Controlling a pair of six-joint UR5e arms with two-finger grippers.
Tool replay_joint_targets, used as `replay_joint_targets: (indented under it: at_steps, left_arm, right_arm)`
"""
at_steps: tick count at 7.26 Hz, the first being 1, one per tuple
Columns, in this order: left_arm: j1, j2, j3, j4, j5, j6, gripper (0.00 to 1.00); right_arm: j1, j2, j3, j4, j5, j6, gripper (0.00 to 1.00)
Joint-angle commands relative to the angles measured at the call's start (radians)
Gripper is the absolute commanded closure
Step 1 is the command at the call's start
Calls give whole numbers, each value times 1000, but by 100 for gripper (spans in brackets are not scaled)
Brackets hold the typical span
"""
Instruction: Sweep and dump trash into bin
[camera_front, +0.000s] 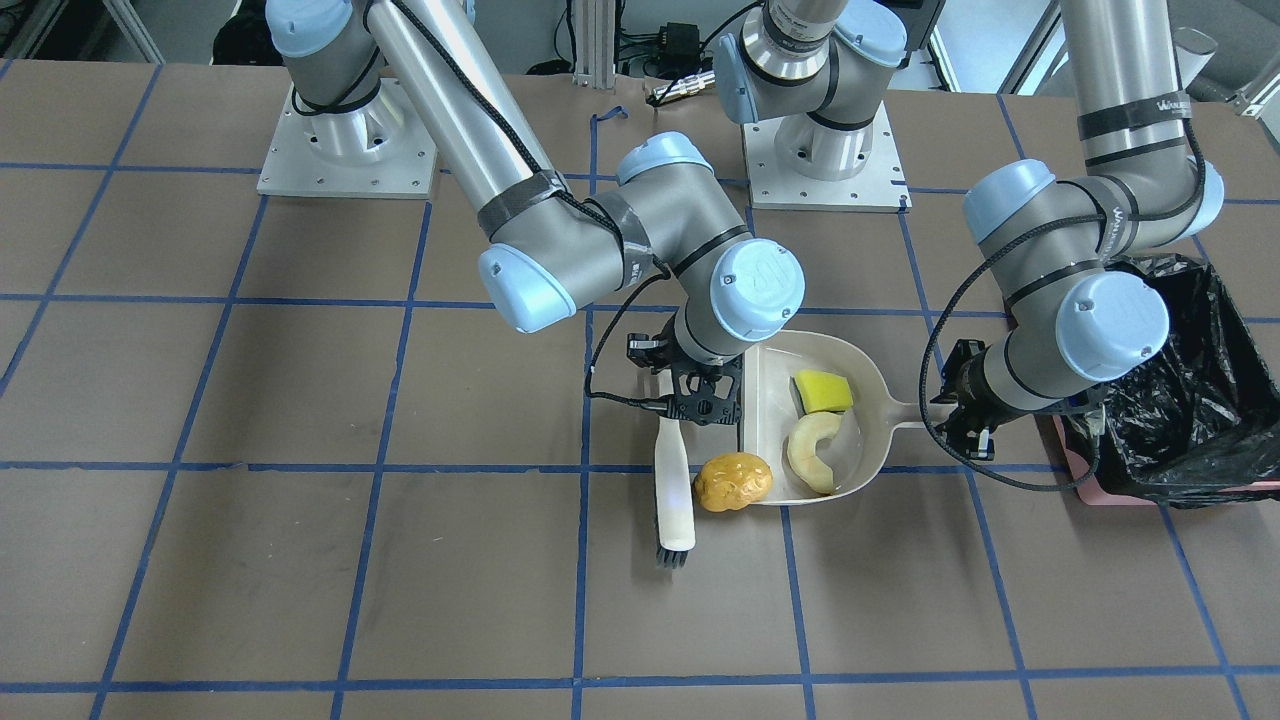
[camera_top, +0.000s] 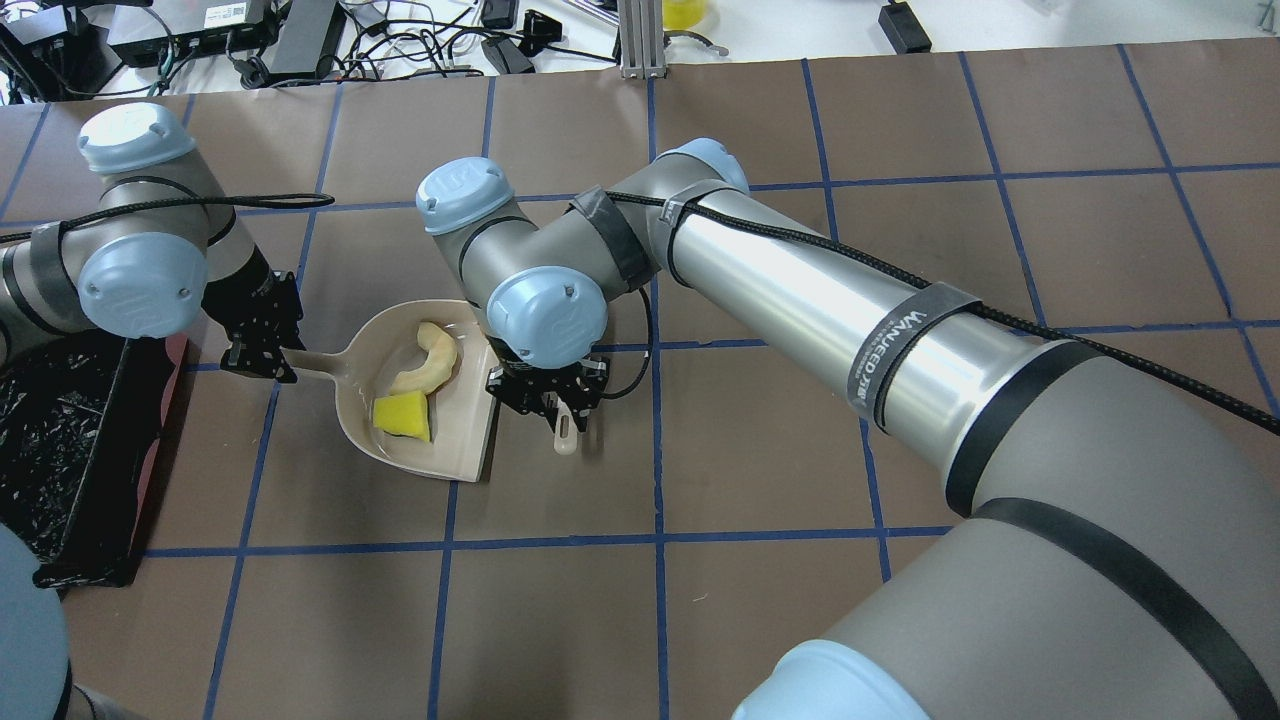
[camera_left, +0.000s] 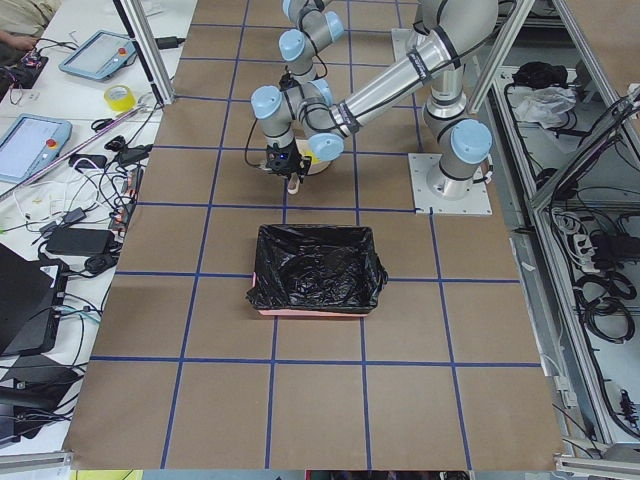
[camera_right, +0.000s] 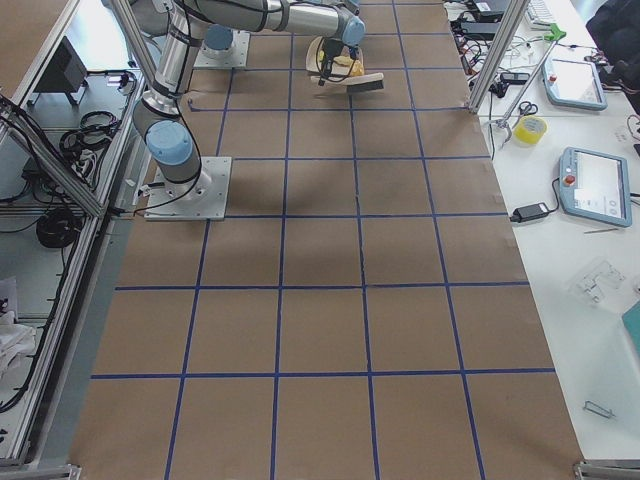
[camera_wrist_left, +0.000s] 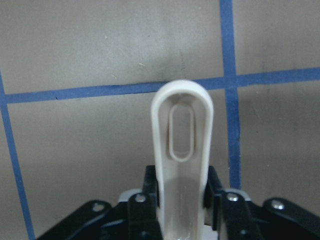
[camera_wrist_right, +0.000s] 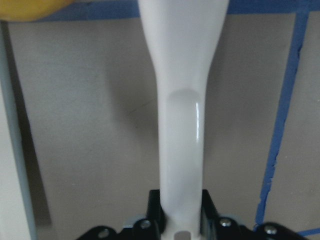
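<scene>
Two pieces of trash lie inside the beige dustpan (camera_front: 868, 400): a yellow sponge piece (camera_front: 823, 391) and a pale crescent (camera_front: 815, 452). The golden-brown lump (camera_front: 733, 482) sits on the table at the corner of the dustpan's open mouth, against the white brush (camera_front: 674, 480). My right gripper (camera_front: 700, 395) is shut on the brush's handle (camera_wrist_right: 182, 125). My left gripper (camera_top: 272, 350) is shut on the dustpan's handle (camera_wrist_left: 182, 135). The bin (camera_front: 1190, 400), lined with a black bag, stands just beyond the left gripper. In the overhead view the lump is hidden under my right wrist.
The brown table is marked with a grid of blue tape lines (camera_front: 580, 600). The two arm bases (camera_front: 350, 150) stand at the robot's side of the table. Tablets, tape and cables (camera_left: 60, 130) lie on a side bench off the table.
</scene>
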Motion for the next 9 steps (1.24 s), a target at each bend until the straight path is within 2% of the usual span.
replay_joint_targets:
  at_steps: [1,5,6,7,9]
  left_arm:
    - [0,0,0,0,0,0,100]
    - [0,0,2,0,0,3,100]
    - [2,0,3,0,0,3,100]
    - [0,0,3,0,0,3,100]
    - [0,1,3,0,1,3,100]
  right_arm:
    - [49,20,-8,-25,29,78,96]
    - [114,32,-16,-76,113,204,96]
    - [117,44,-52,-75,140,236,96]
    - [121,69,-84,-73,138,249,96]
    - [118,68,-85,-47,94,205,96]
